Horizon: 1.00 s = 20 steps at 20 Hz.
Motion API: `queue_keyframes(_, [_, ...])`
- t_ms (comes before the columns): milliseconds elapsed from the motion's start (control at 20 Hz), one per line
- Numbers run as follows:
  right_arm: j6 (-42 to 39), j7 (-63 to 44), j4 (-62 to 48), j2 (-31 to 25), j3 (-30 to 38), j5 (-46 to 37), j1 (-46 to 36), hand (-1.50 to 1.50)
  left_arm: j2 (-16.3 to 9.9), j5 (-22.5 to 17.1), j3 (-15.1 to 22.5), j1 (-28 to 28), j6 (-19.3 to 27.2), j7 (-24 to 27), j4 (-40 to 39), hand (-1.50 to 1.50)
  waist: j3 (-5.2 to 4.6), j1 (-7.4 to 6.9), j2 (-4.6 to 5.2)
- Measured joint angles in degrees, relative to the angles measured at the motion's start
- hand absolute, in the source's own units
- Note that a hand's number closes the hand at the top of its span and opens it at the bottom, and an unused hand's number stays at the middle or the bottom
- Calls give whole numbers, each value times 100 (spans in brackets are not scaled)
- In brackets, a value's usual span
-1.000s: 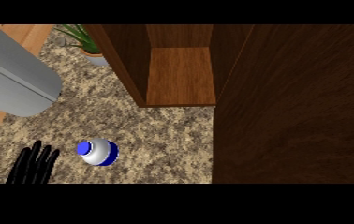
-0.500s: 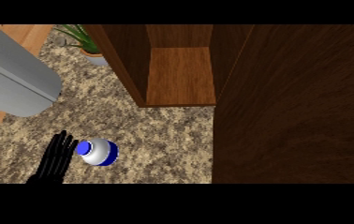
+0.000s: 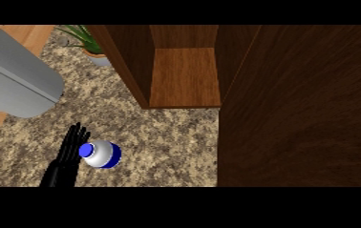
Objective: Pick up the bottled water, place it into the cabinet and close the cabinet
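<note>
One hand, one bottle, one open cabinet on your speckled stone counter.
Starting from the counter's left edge you see a grey appliance (image 3: 25, 81), one potted plant (image 3: 88, 43) behind it, then your left hand (image 3: 70, 148), fingers straight, beside the bottled water (image 3: 102, 154) near the front edge; the wooden cabinet (image 3: 185, 77) stands open, its door (image 3: 289, 108) swung out rightward.

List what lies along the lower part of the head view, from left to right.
Black left hand → white bottled water with blue cap → bare speckled granite counter → dark wooden open cabinet door.
</note>
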State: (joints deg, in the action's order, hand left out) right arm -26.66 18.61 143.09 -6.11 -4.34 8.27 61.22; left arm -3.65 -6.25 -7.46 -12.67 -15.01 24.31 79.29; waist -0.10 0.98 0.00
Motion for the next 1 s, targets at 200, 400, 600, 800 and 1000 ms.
queue_keyframes(200, [-96,187,1,-19,89,-24,142,-150,-82,99,-162,368,11,425,-789,-150,0,12,-1])
queue_keyframes(400, [-165,328,-4,-5,189,-35,279,-150,-73,234,-243,558,106,890,-1381,-150,1,5,-3])
queue_keyframes(600, [-213,373,-33,-39,396,-14,247,-150,-125,312,-361,954,142,1276,-2137,-150,1,0,4])
queue_keyframes(800, [-369,609,-57,-22,508,-11,400,-150,-168,197,-490,1338,-67,1531,-2808,-150,-1,25,1])
queue_keyframes(1000, [-444,635,-84,-58,679,18,404,-150,-193,11,-541,1622,-479,1632,-3238,-150,0,6,5])
